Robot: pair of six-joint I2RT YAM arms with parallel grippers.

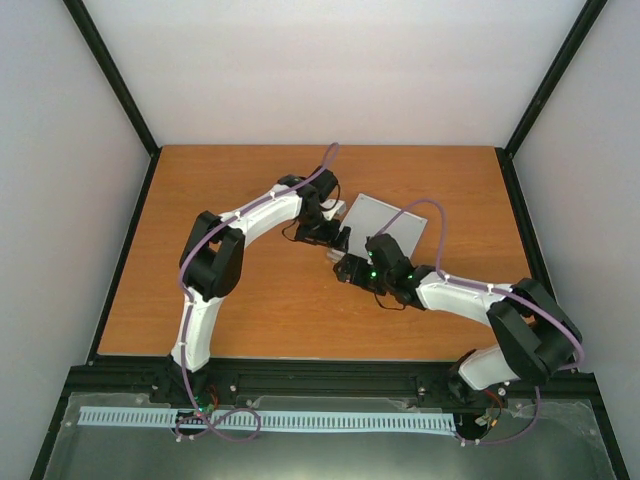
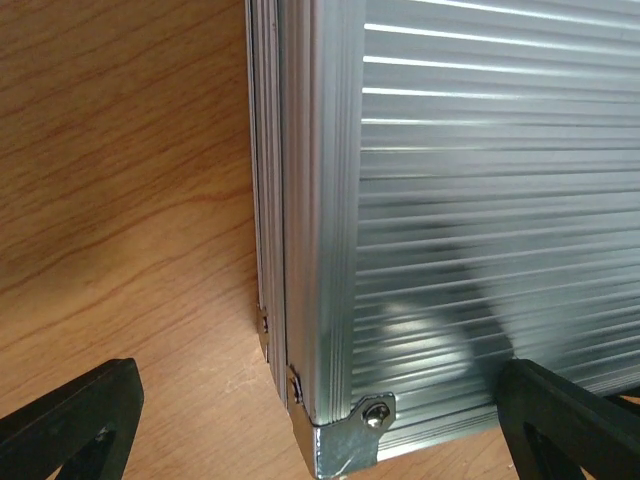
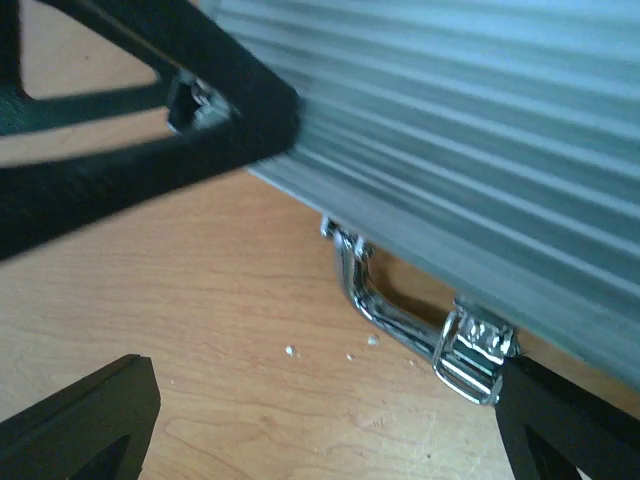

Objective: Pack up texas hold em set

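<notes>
The silver aluminium case (image 1: 388, 224) lies shut and flat on the wooden table, ribbed lid up. My left gripper (image 1: 338, 236) is open at the case's near left corner; in the left wrist view the corner bracket (image 2: 345, 438) sits between its spread fingers (image 2: 72, 418). My right gripper (image 1: 345, 268) is open just in front of the case, facing its chrome handle (image 3: 385, 300) and a latch (image 3: 476, 355). The right gripper's fingers (image 3: 80, 425) hold nothing. The card box, chips and tokens are out of view.
The orange-brown table (image 1: 250, 190) is walled by white panels with black posts at the back corners. A finger of the left gripper (image 3: 150, 130) crosses the upper left of the right wrist view. A few white crumbs (image 3: 290, 351) lie near the handle.
</notes>
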